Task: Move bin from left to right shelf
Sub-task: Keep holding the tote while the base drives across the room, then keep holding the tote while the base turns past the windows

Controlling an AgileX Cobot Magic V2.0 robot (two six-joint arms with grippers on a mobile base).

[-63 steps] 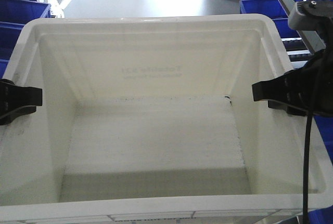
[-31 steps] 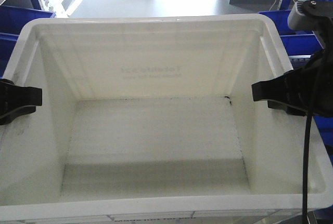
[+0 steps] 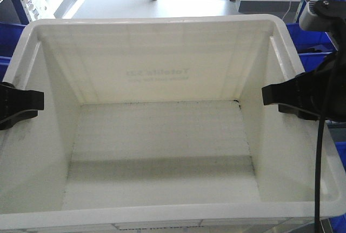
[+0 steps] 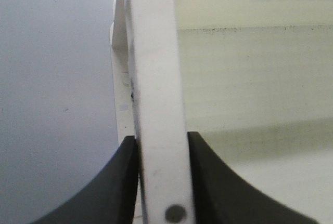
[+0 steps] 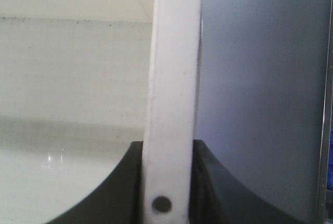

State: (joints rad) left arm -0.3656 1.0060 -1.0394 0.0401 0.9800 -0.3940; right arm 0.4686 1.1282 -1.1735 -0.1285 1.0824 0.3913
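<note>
A large empty white bin [image 3: 162, 152] fills the front view, held up between my two arms. My left gripper [image 3: 19, 103] is shut on the bin's left rim [image 4: 156, 78]; in the left wrist view [image 4: 162, 177] both black fingers press the white rim. My right gripper [image 3: 284, 98] is shut on the right rim [image 5: 174, 78]; in the right wrist view [image 5: 167, 182] the fingers clamp it on both sides. The shelves themselves are mostly hidden behind the bin.
Blue bins [image 3: 311, 41] stand behind the white bin at right, and another blue bin [image 3: 10, 35] at left. Grey floor [image 3: 151, 7] and windows lie ahead. A black cable [image 3: 318, 162] hangs along my right arm.
The background has slid downward and sideways behind the bin: the blue bins shift and more window shows. The bin stays fixed between both grippers.
</note>
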